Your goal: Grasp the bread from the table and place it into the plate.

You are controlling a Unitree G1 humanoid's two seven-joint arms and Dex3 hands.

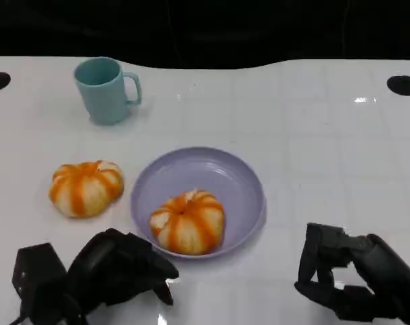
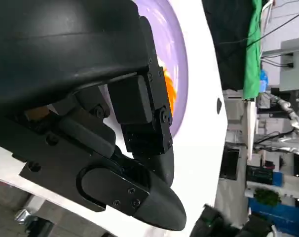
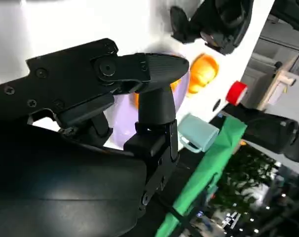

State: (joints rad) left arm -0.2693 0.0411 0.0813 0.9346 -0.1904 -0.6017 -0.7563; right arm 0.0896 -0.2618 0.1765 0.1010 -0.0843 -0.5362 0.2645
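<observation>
While one pumpkin-shaped bread point(image 1: 187, 222) is sitting in the lavender plate point(image 1: 242, 183) and another bread point(image 1: 86, 187) is lying on the white desk point(image 1: 313, 135) beside it, I am resting my left hand point(image 1: 117, 267) curled on nothing and my right hand point(image 1: 347, 274) nearly closed, both empty.

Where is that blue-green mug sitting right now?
In the head view the mug stands upright at the far left of the white table, beyond the bread lying outside the purple plate, handle toward the plate's side.
</observation>
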